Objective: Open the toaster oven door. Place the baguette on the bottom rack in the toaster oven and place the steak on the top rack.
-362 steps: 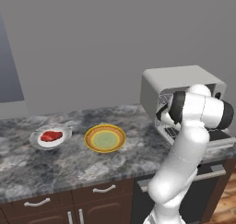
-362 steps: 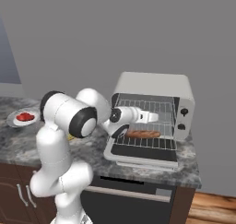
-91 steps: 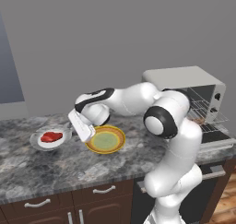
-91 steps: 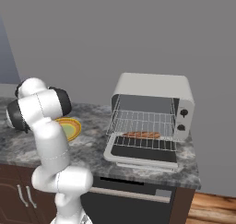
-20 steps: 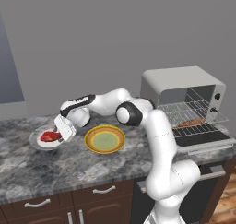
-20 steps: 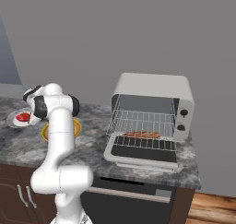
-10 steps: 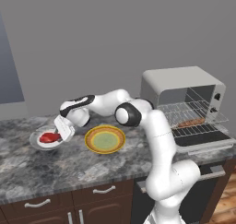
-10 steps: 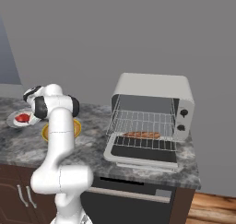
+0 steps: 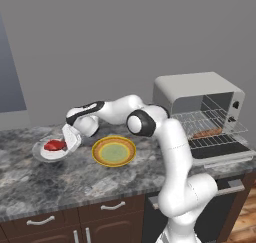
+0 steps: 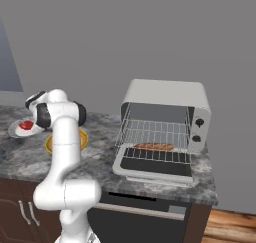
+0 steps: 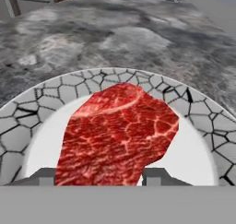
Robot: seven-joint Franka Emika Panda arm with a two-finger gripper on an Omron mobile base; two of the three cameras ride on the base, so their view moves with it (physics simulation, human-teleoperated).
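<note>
The toaster oven [image 10: 165,124] stands at the right end of the stone counter [image 9: 60,182] with the toaster oven door [image 10: 152,169] folded down flat, so both wire shelves are reachable from the front. The baguette [image 10: 154,146] lies on the bottom rack [image 10: 156,151], so that half of the job looks finished, and the top rack [image 10: 159,132] above it is bare, ready for the meat. The steak [image 11: 117,133] is just above a white plate [image 11: 193,126] with a cracked-tile rim at the far left of the counter, well apart from the oven; a yellow-rimmed green plate [image 9: 114,151] sits just beside it. The arm stretches far to the left and the gripper [image 9: 70,137] is down at the white plate, since that is where the remaining item lay. In the hand view, the two dark fingertips [image 11: 44,176] stand on either side of the red chunk, the jaws partly drawn in and seemingly pressed against its flanks, so it appears clamped on the steak, which has just left the plate. Gripping it across its narrow width probably gives the firmest hold on such a flat, irregular piece.
</note>
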